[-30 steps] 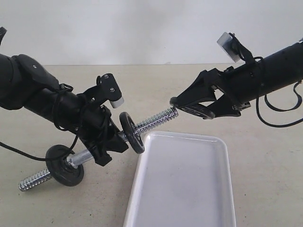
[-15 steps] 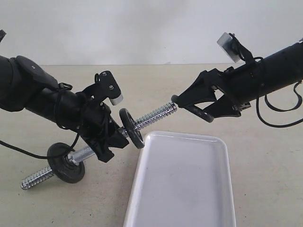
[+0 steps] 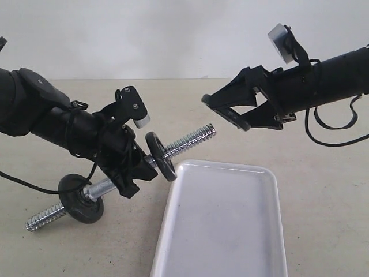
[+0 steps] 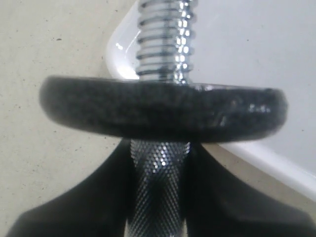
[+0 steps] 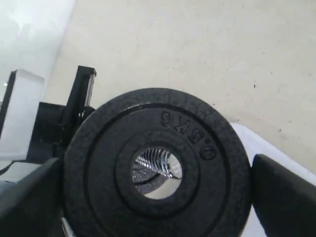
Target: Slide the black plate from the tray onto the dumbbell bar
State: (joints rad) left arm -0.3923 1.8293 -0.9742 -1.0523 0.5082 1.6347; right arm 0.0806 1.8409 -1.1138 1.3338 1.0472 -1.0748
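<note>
Black cast iron is off the white tray [image 3: 230, 231]. Your right gripper [image 3: 226, 113] is clamped across the black plate [image 5: 163, 118], one jaw on each side of its rim, and holds it in the air. In the exterior view the plate hangs at about one o'clock from the free threaded tip of the dumbbell bar [image 3: 190, 141], close but apart from it. The tray lies below, toward six o'clock, with nothing on it.

Your left gripper [image 3: 135, 173] is clenched on the bar's knurled middle, tilting it so that the free end points toward two o'clock. A second disc [image 3: 161, 164] is seated on the bar just ahead of those jaws, and a third disc [image 3: 81, 199] sits near the low end at eight o'clock.

I'd call the pickup done and the threading not yet begun. The right wrist view shows the threads through the plate's hole, so the line-up looks close. What remains is sliding the hole over the tip, running the plate down to the second disc, and letting go.
</note>
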